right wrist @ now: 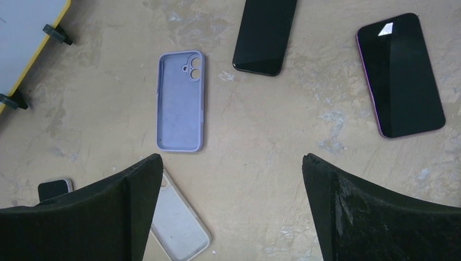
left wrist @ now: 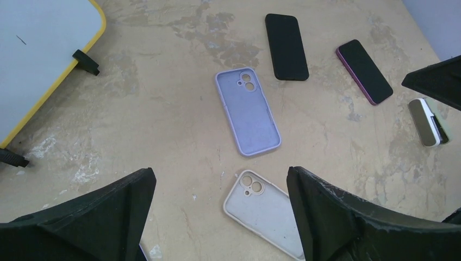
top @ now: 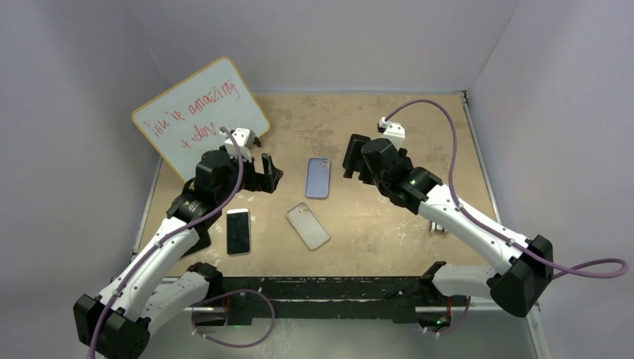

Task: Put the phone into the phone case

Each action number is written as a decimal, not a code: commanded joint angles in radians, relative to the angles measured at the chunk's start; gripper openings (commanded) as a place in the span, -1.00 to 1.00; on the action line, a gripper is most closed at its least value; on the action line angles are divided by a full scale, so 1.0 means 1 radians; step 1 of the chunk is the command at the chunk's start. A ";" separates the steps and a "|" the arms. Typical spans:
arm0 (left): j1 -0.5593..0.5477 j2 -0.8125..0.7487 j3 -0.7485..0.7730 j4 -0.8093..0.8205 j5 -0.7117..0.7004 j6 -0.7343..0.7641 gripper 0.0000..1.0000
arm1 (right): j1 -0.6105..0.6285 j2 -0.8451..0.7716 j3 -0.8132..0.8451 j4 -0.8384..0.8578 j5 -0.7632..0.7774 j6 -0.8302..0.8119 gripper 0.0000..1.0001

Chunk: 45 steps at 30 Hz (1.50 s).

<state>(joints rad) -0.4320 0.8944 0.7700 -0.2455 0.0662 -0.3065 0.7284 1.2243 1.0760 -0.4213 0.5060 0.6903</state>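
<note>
Right gripper [right wrist: 231,162] released, empty; black phone [right wrist: 265,35] lies flat on tabletop [right wrist: 261,136] at its 12 o'clock, long axis approx 12–6. Lilac case [right wrist: 181,103] at 11, roughly parallel. Left gripper [left wrist: 220,173] also released, empty, phone farther off at 1, so right arm [top: 463,221] prob nearer.

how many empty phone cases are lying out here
2: a lilac case near the middle of the top view, and a pale case just nearer the robot, lying askew. More could be hidden from view.
</note>
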 commanded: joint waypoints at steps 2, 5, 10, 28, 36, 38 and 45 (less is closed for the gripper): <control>0.004 -0.001 0.058 -0.016 -0.009 0.041 0.92 | 0.003 0.016 0.008 0.020 0.019 0.012 0.98; 0.004 -0.001 0.041 -0.007 -0.035 0.053 0.91 | 0.003 0.063 0.035 0.005 0.051 0.017 0.98; 0.004 0.008 0.032 -0.017 -0.040 0.065 0.91 | 0.003 0.164 0.107 -0.046 0.117 0.048 0.98; 0.004 0.010 0.028 -0.050 -0.064 0.087 0.88 | -0.418 0.389 0.102 0.136 -0.258 -0.270 0.65; 0.004 0.021 0.027 -0.049 -0.063 0.078 0.88 | -0.536 0.482 0.179 0.041 -0.288 -0.436 0.94; 0.004 0.023 0.022 -0.052 -0.063 0.076 0.88 | -0.558 0.509 0.203 0.023 -0.302 -0.456 0.98; 0.004 0.027 0.020 -0.051 -0.064 0.075 0.87 | -0.609 0.606 0.303 -0.070 -0.326 -0.495 0.98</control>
<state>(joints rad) -0.4320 0.9226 0.7799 -0.3115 0.0128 -0.2420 0.1425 1.8061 1.3018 -0.3988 0.1917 0.2520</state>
